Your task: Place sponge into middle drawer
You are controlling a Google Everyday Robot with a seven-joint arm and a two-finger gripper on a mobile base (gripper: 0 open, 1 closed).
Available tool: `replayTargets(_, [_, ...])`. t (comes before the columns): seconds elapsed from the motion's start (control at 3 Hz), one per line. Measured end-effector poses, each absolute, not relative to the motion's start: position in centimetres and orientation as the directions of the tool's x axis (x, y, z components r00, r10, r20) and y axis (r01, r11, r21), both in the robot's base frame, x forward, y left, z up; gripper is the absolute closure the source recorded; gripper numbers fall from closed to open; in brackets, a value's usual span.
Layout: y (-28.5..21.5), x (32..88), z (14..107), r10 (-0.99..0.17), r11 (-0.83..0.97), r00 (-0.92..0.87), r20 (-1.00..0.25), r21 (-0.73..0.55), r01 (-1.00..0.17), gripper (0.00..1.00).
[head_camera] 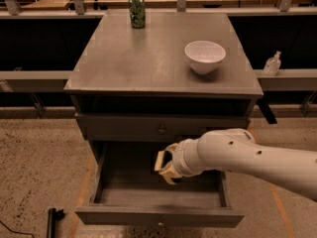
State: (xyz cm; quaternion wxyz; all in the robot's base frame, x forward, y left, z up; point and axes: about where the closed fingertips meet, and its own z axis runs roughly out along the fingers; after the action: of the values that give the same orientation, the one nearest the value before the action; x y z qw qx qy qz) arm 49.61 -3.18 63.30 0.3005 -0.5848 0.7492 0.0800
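Grey wooden table (148, 58), its middle drawer (158, 216) pulled open below the front edge, meets a white arm (247, 157) from the right. A white bowl (205, 56) sits near the right edge. The gripper (166, 166) hangs over the drawer's hollow; it is closed on the sponge. A can (137, 11) stands at the back edge.

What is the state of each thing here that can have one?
middle drawer, pulled open
upper drawer, shut
white bowl, upright on the cabinet top
green can, standing upright
end effector, low over the open middle drawer
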Motion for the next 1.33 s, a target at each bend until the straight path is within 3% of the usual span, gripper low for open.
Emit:
replayTargets(0.33, [-3.7, 50.0, 58.0, -0.855, 0.265, -0.123, -0.504, -0.221, -0.939, 1.00])
replayTargets(0.67, [-3.8, 50.6, 53.3, -0.872, 0.212, -0.080, -0.483, -0.225, -0.951, 0.82])
replayTargets(1.33, [-3.3, 52.5, 47.3, -0.896, 0.149, -0.027, -0.444, -0.243, -0.958, 0.36])
